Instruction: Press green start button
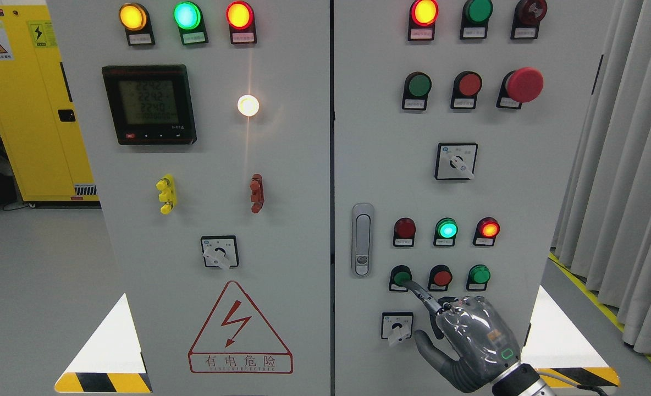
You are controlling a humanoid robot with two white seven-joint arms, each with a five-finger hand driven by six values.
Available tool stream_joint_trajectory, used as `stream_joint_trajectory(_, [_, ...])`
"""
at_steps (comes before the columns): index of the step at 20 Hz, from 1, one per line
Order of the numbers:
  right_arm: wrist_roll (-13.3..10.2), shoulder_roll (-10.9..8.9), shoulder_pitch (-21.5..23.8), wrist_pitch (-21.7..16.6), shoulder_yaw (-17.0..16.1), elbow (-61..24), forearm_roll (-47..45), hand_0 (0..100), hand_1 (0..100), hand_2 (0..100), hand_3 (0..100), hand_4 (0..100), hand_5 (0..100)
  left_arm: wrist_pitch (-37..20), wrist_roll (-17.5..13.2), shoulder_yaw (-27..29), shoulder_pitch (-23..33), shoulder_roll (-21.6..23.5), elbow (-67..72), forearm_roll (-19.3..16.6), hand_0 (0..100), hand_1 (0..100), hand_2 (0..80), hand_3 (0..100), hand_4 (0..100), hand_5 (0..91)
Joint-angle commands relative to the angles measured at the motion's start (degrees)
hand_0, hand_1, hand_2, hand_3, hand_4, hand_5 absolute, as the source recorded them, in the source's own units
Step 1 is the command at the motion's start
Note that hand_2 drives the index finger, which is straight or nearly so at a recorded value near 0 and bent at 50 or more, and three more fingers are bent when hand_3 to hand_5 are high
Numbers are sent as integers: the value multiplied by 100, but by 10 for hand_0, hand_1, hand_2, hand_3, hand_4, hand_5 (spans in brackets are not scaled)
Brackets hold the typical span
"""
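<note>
My right hand (471, 335) comes in from the lower right, in front of the right cabinet door. Its index finger (421, 294) is stretched out and its tip touches the green push button (400, 276) at the left of the lower button row. The other fingers are curled in and the thumb (430, 352) hangs below. The hand holds nothing. Beside that button are a red button (441, 276) and another green button (478, 274). Above them one green lamp (446, 228) and one red lamp (489, 227) are lit. My left arm is out of view.
A rotary switch (397, 326) sits just left of my hand, under the pressed button. A door latch (362, 239) is on the left of the button group. A red mushroom stop button (524, 84) is at the upper right. A grey curtain (622, 165) hangs at the right.
</note>
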Motion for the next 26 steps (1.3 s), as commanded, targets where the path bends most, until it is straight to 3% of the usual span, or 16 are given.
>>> stream_joint_trajectory(1, [23,-1,-29,25,72,134,-10,741,702,0,855,830,950,3,-3,3,-167,3,-158,0,120,556,0,0,0,0])
stream_joint_trajectory(15, [-73,8,-11,34,45,-112,-107,789,707,0,855,829,946,3,-3,3,-158,3,-158,0,120,556,0,0,0,0])
stream_joint_trajectory(23, [-109,8,515,-264,36,-420,-959,978,752,0,851,820,947,3,-3,3,-158,-6,-158,0,120,556,0,0,0,0])
stream_joint_trajectory(26, [-100,8,735,-422,63,-420,-1808,1000,756,1,843,815,942,3,-3,3,-158,-6,-158,0,120,556,0,0,0,0])
